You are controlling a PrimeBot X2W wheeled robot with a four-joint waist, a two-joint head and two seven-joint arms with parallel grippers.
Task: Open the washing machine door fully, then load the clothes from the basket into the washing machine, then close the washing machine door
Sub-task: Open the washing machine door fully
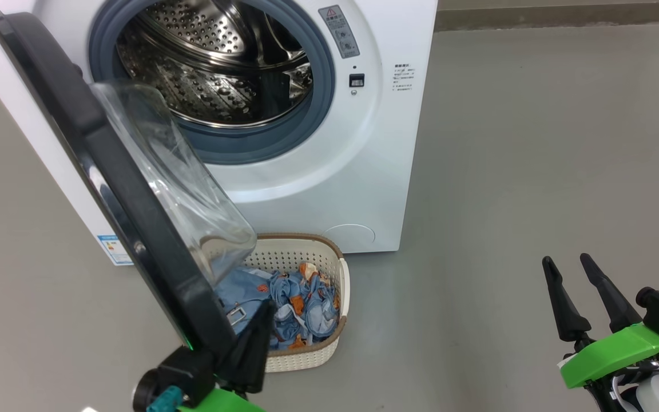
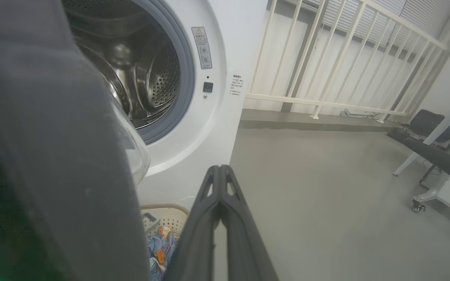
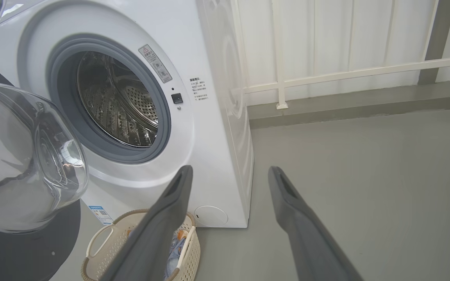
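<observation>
1. My left gripper (image 1: pixel 265 313), its 2 fingers pressed together, sits beside the lower edge of the open glossy black round washing machine door (image 1: pixel 103 171).
2. My right gripper (image 1: pixel 566 261) is spread, holding nothing.
3. Light blue printed clothes (image 1: pixel 306 303) lie in the cream perforated plastic basket (image 1: pixel 345 286) before the white washing machine (image 1: pixel 364 171).

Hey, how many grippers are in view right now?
2. The left gripper, shut, is at lower left beside the washing machine door; the right gripper, open, is at lower right above the floor.

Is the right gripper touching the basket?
Apart. The head view shows bare floor between the right gripper and the basket.
</observation>
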